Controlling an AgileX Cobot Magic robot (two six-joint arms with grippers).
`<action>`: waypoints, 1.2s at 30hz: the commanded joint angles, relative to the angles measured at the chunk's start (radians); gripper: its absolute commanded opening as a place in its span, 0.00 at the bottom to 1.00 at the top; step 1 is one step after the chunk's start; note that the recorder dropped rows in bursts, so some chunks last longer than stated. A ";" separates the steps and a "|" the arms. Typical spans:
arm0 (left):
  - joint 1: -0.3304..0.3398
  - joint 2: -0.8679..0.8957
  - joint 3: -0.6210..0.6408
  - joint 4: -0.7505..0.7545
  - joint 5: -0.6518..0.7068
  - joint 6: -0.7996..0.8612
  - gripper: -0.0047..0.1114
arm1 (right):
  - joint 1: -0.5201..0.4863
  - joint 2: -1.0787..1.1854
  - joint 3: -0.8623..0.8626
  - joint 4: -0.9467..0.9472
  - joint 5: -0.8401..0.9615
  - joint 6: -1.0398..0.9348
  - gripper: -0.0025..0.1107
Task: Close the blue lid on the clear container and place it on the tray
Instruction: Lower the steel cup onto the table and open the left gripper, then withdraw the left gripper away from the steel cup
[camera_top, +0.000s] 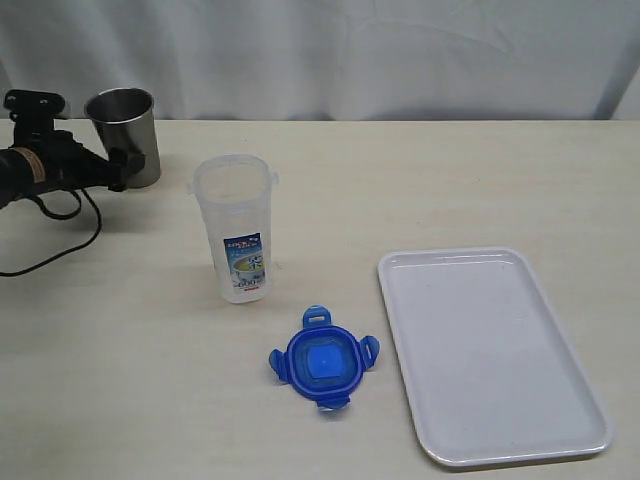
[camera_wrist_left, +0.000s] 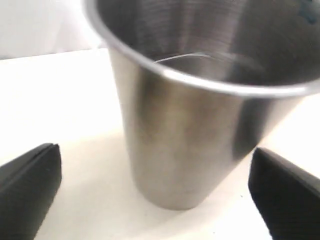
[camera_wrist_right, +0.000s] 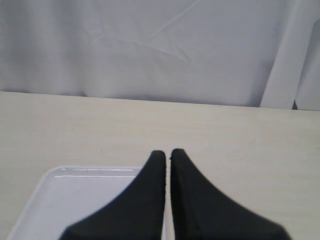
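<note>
At the far-left corner of the tabletop (camera_top: 430, 180), the left tool (camera_wrist_left: 152, 150) is spread around a steel cup (camera_top: 125, 135). The clear container (camera_top: 236, 230) is stood upright, uncovered, left of centre. The blue lid (camera_top: 322, 363) is laid flat near the front edge. The tray (camera_top: 490, 400) is set toward the front-right corner, with the right tool (camera_wrist_right: 167, 155) pressed together short of it.

You've got the container (camera_top: 238, 230) upright on the table (camera_top: 450, 180), left of centre; lid (camera_top: 323, 365) flat on the table in front of it and slightly right, apart from it; tray (camera_top: 490, 380) just right of the lid, not touching; cup (camera_top: 125, 135) behind-left of the container, near the far edge; left gripper (camera_top: 122, 165) at the cup, one finger either side.
</note>
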 joint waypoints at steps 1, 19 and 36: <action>0.014 -0.046 0.055 -0.006 -0.034 0.031 0.95 | -0.002 -0.002 0.001 -0.008 -0.006 -0.003 0.06; 0.018 -0.397 0.416 0.045 -0.025 -0.082 0.95 | -0.002 -0.002 0.001 -0.008 -0.006 -0.003 0.06; 0.018 -0.634 0.536 0.632 -0.112 -0.632 0.95 | -0.002 -0.002 0.001 -0.008 -0.006 -0.003 0.06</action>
